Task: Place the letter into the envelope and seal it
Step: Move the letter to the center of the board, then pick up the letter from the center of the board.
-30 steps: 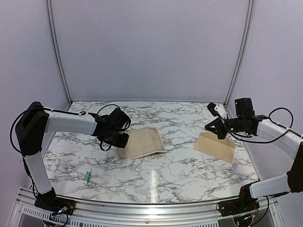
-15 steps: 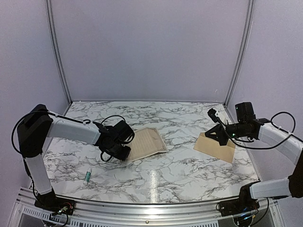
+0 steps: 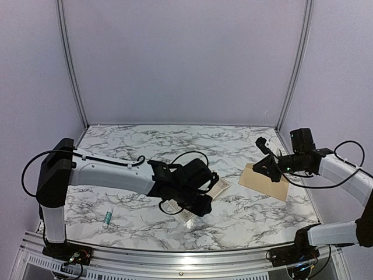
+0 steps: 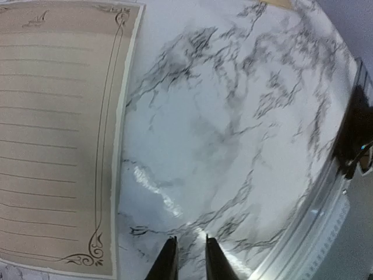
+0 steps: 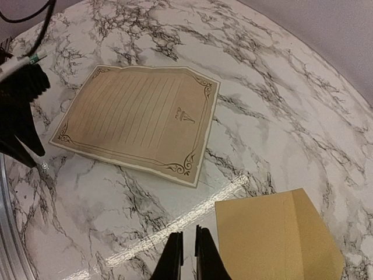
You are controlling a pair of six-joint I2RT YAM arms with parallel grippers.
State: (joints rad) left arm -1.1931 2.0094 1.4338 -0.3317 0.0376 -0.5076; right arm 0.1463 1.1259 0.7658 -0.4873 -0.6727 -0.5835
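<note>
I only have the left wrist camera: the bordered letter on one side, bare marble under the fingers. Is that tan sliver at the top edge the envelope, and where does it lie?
Observer: Yes. The envelope lies flat to the right of the letter, with bare marble table between them.
Operator: Where's the other arm?
Observer: The right gripper hovers beside the envelope's edge that faces the letter, holding nothing.
Operator: Anything else out there?
Observer: A small green-and-white tube lies near the front left, away from both papers.
</note>
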